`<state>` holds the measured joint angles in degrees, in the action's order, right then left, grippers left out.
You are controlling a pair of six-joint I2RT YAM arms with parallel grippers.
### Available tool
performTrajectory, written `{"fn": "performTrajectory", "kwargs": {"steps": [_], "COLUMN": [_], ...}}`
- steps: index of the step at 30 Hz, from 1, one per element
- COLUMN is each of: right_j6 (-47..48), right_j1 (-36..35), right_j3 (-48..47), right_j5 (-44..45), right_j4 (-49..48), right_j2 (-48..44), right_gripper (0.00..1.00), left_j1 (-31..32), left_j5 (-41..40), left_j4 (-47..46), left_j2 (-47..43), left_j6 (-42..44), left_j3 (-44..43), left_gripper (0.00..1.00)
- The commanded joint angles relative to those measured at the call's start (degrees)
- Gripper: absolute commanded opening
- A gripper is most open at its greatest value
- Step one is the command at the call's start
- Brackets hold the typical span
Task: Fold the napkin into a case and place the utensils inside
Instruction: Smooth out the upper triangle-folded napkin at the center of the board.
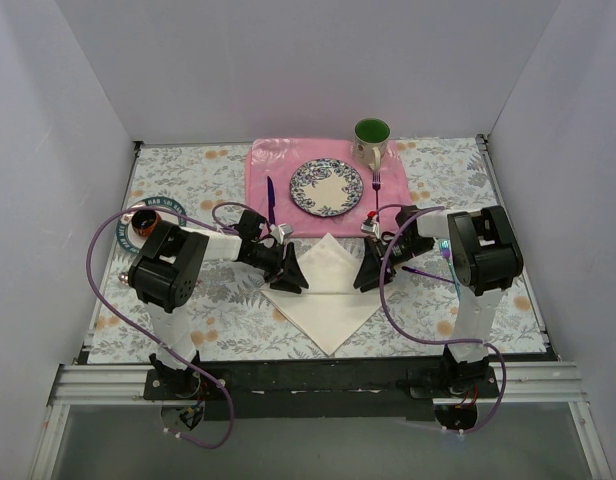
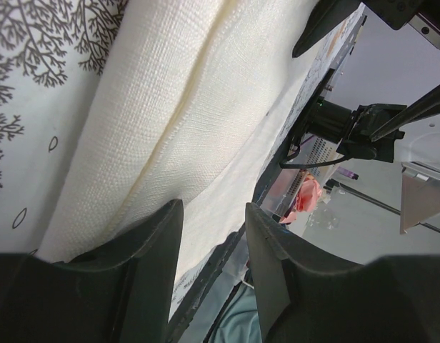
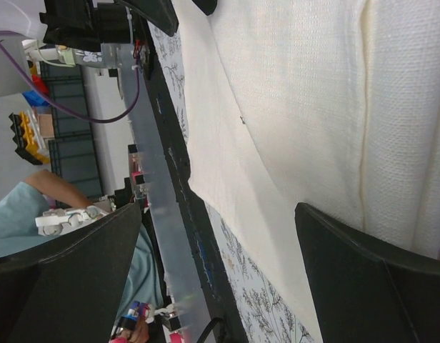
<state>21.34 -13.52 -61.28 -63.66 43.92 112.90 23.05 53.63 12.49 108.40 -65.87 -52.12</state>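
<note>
The cream napkin (image 1: 328, 300) lies on the table as a wide diamond with a crease across its middle, one layer doubled over the far half. My left gripper (image 1: 288, 272) stands at its left corner. In the left wrist view the left gripper (image 2: 213, 214) is partly open, with nothing between its fingers and the cloth's raised fold (image 2: 184, 107) beyond. My right gripper (image 1: 371, 270) stands at the right corner. In the right wrist view the right gripper (image 3: 218, 214) is wide open over the napkin (image 3: 313, 107), holding nothing. The utensils are in view.
Behind the napkin a pink placemat (image 1: 278, 160) carries a patterned plate (image 1: 326, 187), a dark purple knife (image 1: 270, 200), a dark purple fork (image 1: 376, 188) and a green mug (image 1: 371, 140). A dark cup (image 1: 143, 218) stands on a round coaster at the left. The table's near edge (image 3: 159, 214) runs close by.
</note>
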Motion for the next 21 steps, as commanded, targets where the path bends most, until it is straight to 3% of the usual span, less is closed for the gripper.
{"fn": "performTrajectory", "kwargs": {"steps": [1,21], "right_j6": [5.1,13.1], "right_j1": [1.4,7.0], "right_j3": [0.7,-1.8], "right_j5": [8.3,14.1], "right_j4": [0.5,11.1], "right_j2": [1.6,-3.3], "right_gripper": [0.99,0.99], "left_j1": [-0.7,-1.2], "left_j5": [-9.1,-8.9], "left_j4": [3.0,3.2], "left_j2": [1.3,0.9], "left_j6": [2.6,2.7], "left_j3": [1.8,1.2], "left_gripper": [0.41,0.42]}}
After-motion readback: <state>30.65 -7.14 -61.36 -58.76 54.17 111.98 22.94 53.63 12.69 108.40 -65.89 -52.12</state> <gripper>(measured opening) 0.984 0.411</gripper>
